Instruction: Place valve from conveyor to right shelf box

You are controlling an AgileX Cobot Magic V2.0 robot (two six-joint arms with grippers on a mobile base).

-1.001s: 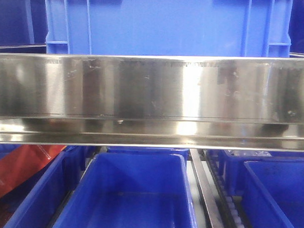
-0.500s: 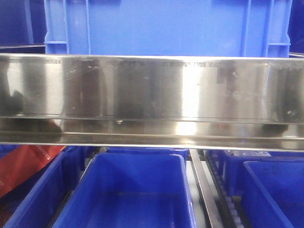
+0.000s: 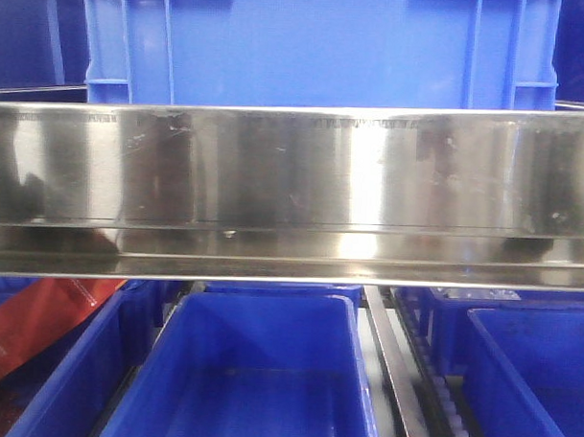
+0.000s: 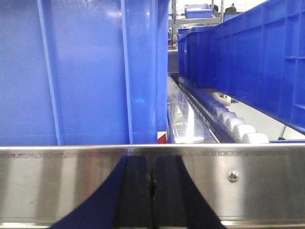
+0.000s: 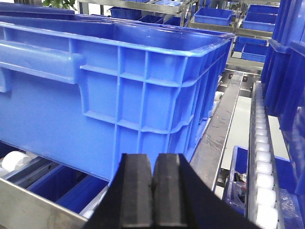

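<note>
steel shelf rail [image 3: 294, 171] | red packet [image 3: 39, 320] lower left | white rollers [image 5: 264, 188]

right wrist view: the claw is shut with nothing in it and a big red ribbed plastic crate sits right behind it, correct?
Not quite: the crate is blue, not red. The right wrist view shows the black right claw with its fingers pressed together, empty, and a big blue ribbed plastic crate right behind it.

I see steel shelf rail [image 3: 293, 190] across front view; blue crate [image 3: 317, 47] sits on upper level, blue bins [image 3: 258, 371] on roller tracks [image 5: 262, 157] below.
</note>
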